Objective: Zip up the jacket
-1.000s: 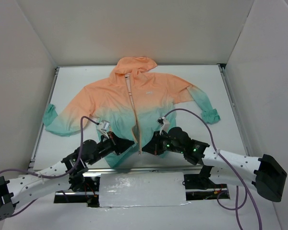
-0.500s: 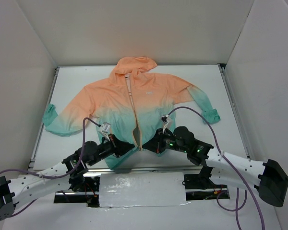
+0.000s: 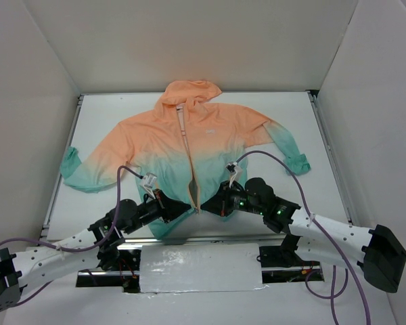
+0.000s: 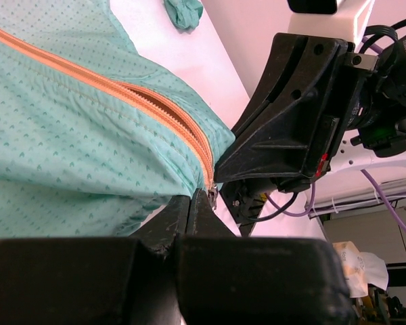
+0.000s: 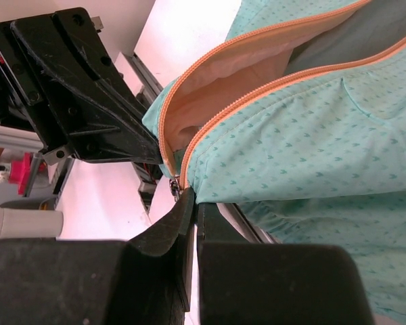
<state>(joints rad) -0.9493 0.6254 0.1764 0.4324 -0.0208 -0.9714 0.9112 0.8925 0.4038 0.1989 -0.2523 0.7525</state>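
Inward, left arm [image 3: 88, 237] and right arm [image 3: 325, 230] low, jaws pinched tight on the jacket [image 3: 169, 142] hem.

White walls [image 3: 189, 40] are boxing in the white tabletop [image 3: 284, 112] on three sides, and soft, even light is falling across it. Metal rails [image 3: 61, 169] are running along its side edges, and a crinkled silver panel [image 3: 199, 267] is lying at the near edge.

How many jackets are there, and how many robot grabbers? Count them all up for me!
Jackets: 1, the jacket
Robot grabbers: 2, the left gripper and the right gripper, both pinching the jacket's bottom edge beside the zipper
Total: 3
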